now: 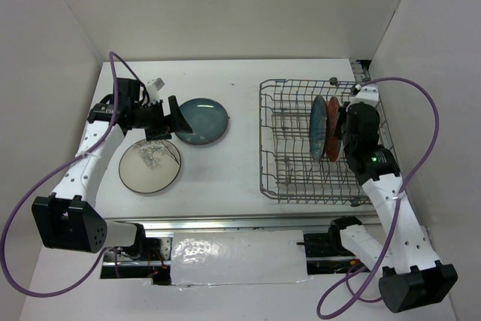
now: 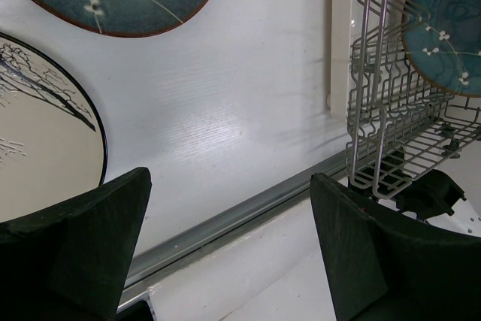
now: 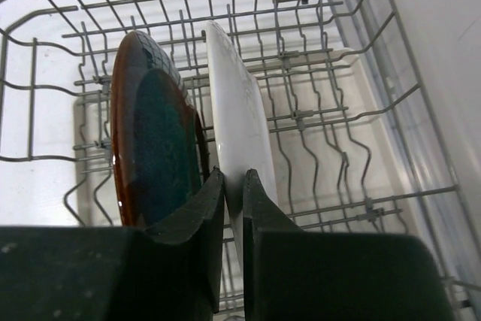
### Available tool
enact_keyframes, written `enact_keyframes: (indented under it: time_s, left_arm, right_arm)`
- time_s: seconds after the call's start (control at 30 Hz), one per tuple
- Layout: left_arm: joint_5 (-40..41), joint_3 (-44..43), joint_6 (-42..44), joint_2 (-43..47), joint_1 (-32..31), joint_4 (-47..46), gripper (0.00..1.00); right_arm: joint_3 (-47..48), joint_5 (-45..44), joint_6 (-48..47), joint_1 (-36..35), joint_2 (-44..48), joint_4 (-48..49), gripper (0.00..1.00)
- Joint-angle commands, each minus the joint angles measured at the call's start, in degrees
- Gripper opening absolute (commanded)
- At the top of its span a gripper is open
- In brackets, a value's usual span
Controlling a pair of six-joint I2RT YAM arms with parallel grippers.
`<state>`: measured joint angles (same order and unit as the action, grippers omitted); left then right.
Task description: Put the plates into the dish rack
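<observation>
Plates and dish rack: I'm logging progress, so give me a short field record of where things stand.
loaded: teal plate and red plate, upright side by side in the dish rack
not loaded: second teal plate and cream plate, flat on the table
left gripper: open, empty, above the table
right gripper: shut on the red plate's rim
remaining: two plates

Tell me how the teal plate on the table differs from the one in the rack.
The glossy teal round table plate lies flat; the glossy teal round racked plate stands on edge in the grey wire dish rack. The table plate neighbours a cream branch-drawn plate; the racked plate, a red plate. Both are round and teal.
</observation>
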<state>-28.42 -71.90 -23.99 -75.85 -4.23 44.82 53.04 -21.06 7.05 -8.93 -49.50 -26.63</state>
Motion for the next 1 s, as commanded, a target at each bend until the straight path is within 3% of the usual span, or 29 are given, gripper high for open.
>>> enact_keyframes:
  time_s: [0.0, 0.1, 0.6, 0.73, 0.8, 0.97]
  left_arm:
    - [-1.37, -0.17, 1.14, 1.06, 0.01, -1.31, 0.99]
    - [-1.63, -0.17, 1.22, 0.97, 0.01, -1.31, 0.99]
    - [-1.55, -0.87, 1.23, 0.62, 0.01, -1.22, 0.99]
    - [-1.55, -0.35, 1.31, 0.62, 0.01, -1.49, 0.99]
    - [-1.55, -0.26, 1.40, 0.62, 0.01, -1.40, 0.99]
    - [-1.11, 0.27, 1.49, 0.97, 0.01, -1.40, 0.99]
  right_arm:
    - [2.25, -5.22, -1.51, 0.75, -0.51, 0.18, 0.09]
    - [2.77, -5.48, -2.04, 0.67, -0.69, 0.18, 0.00]
    - [4.09, -7.16, -2.57, -0.39, -0.60, 0.88, 0.00]
    - [4.18, -6.19, -2.13, -0.74, -1.74, 0.00, 0.32]
    - [4.09, -6.54, -1.95, -1.18, -2.27, -0.17, 0.43]
    - [4.18, -7.68, -1.69, -1.79, -2.71, -0.09, 0.57]
